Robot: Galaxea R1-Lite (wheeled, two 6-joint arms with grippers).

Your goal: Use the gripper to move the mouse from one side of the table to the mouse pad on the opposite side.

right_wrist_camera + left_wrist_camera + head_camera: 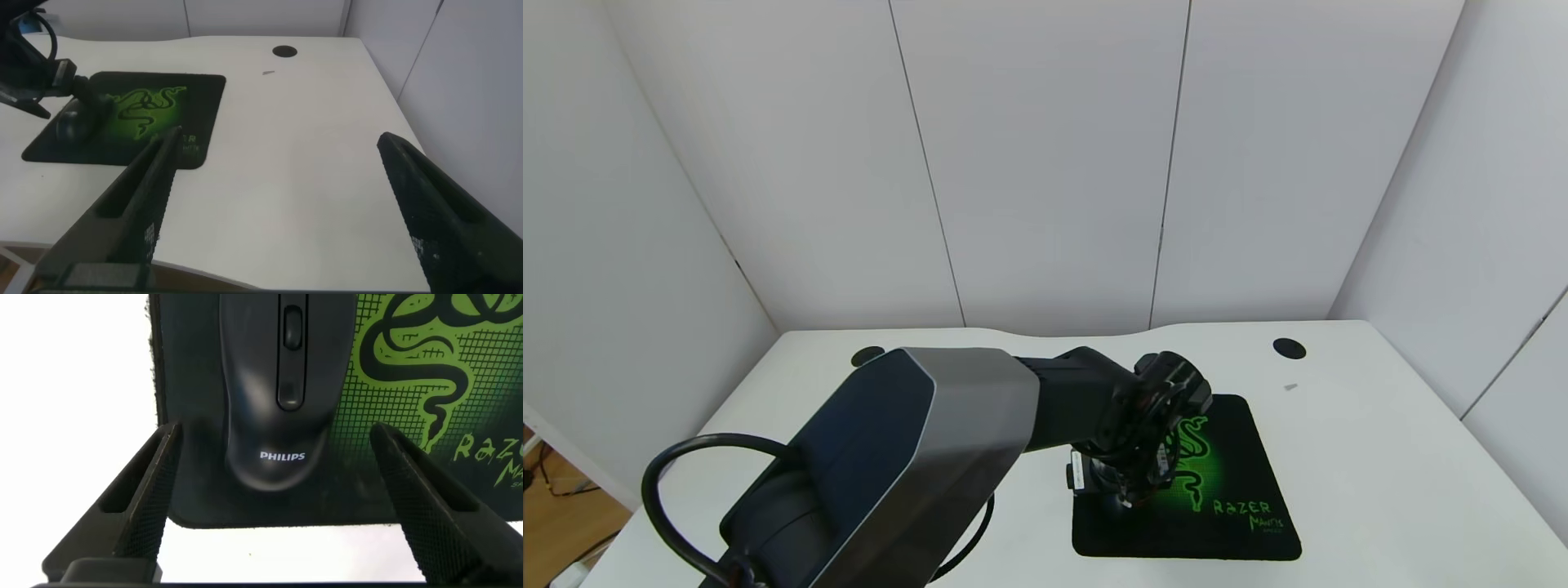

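Observation:
The black mouse (274, 400), marked PHILIPS, lies on the left part of the black mouse pad (384, 408) with its green snake emblem. My left gripper (275, 433) is open. Its two fingers stand on either side of the mouse's back end, apart from it. In the head view the left gripper (1123, 488) hangs over the left half of the pad (1225, 490) and hides most of the mouse. The right wrist view shows the mouse (73, 122) on the pad (147, 106) under the left gripper (82, 90). My right gripper (279, 139) is open and empty above the table's right front.
The white table (1380, 457) has two round black cable holes (1289, 349) (867, 356) near its back edge and a small grey scrap (1290, 387). White walls close in the back and both sides. My left arm (915, 465) spans the table's left front.

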